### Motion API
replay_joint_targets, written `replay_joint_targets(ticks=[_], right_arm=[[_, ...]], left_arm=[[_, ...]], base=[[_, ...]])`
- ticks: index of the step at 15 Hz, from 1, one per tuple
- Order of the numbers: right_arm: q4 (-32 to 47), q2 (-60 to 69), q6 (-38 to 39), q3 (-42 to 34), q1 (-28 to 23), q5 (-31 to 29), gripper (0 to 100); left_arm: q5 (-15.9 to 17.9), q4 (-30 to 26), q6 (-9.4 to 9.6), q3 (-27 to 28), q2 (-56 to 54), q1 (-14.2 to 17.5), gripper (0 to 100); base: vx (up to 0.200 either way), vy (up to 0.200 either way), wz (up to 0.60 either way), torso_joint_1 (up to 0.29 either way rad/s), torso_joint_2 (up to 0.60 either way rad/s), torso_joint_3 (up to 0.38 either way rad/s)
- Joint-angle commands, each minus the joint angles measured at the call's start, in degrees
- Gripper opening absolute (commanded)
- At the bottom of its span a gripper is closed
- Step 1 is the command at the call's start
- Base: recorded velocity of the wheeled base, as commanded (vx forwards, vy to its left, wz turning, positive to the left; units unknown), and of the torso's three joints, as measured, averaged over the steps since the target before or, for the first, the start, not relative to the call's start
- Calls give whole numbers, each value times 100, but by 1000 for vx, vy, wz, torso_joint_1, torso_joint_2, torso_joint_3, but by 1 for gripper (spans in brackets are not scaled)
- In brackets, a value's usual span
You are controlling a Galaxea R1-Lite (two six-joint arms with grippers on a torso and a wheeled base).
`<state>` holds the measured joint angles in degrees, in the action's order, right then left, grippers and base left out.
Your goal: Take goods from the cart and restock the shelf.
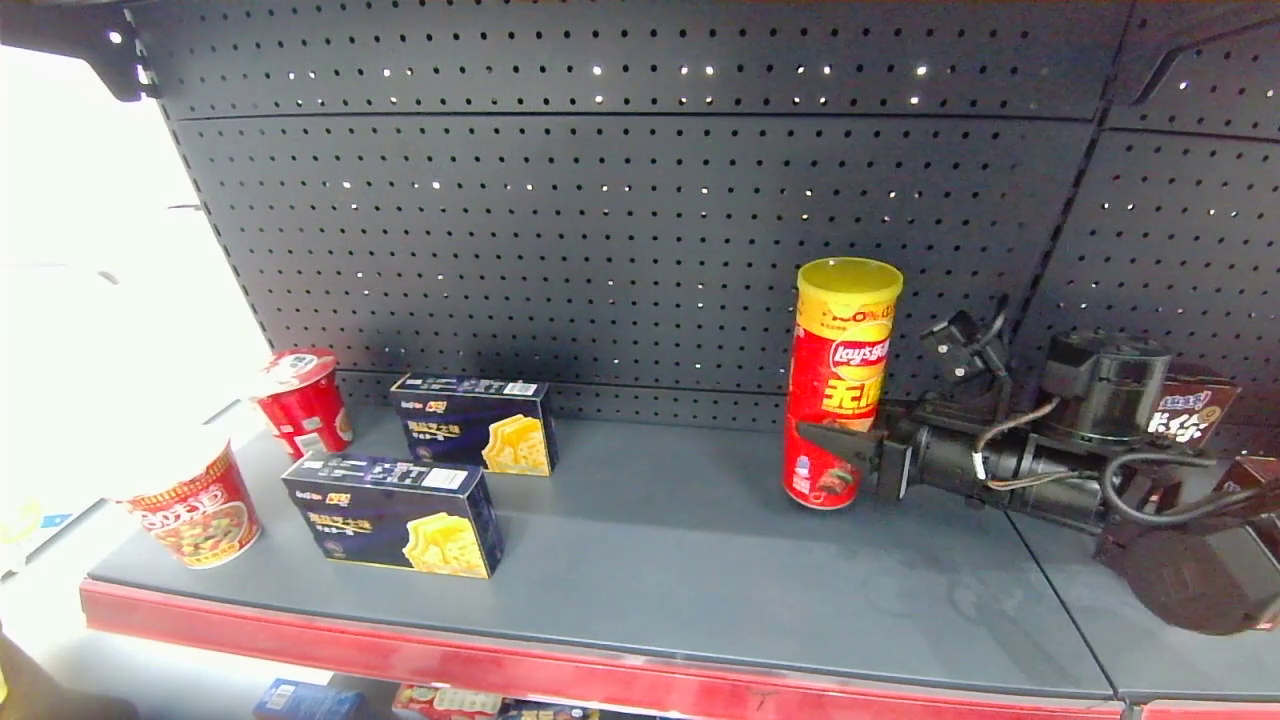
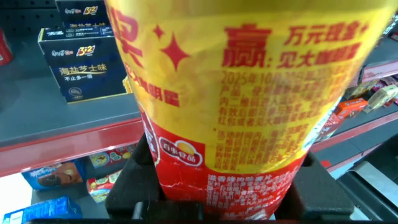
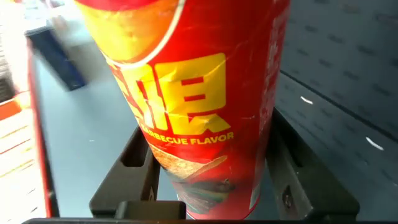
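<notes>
Right gripper [image 1: 838,452] grasps the lower part of the chips can [image 1: 842,360], a tall red tube with a yellow lid, upright on the shelf [image 1: 650,560] right of centre. Left gripper [image 2: 214,196] clasps a second can [image 2: 242,93], yellow over red.

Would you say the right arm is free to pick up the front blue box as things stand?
Probably not yet: the right gripper is shut on the chips can; the shelf toward the front blue box looks open.
</notes>
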<state>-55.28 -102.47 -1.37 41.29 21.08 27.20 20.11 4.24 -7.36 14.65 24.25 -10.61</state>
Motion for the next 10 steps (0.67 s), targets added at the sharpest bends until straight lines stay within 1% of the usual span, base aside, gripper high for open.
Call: replay_joint_targets(ticks=[1,3,5,6,7,9,10], right_arm=[[-35,588,-4,-411,318,-320,0],[-53,650,13,-561,476,-435,0],[-167,667,66,-710,670,-874,0],[-272,685,224,-815,828,-1138,0],[-299,711,286,-842,889,-1208,0],[-360,746,312,-886,968,-1542,0],[-439,720,312,-921,1048,-1647,0]], left_arm=[[-16,-2,-11,-6,-166,15,0],[-25,-2,-11,2,-201,23,0],[-78,-2,-11,2,-236,32,0],[-95,-2,-11,-15,-263,32,0],[-95,-2,-11,-24,-263,32,0],[-104,-2,-20,-24,-263,32,0],[-104,-2,-134,-24,-271,32,0]], base=[[0,0,0,0,0,0],[0,0,0,0,0,0],[0,0,0,0,0,0],[0,0,0,0,0,0],[0,0,0,0,0,0],[0,0,0,0,0,0],[0,0,0,0,0,0]])
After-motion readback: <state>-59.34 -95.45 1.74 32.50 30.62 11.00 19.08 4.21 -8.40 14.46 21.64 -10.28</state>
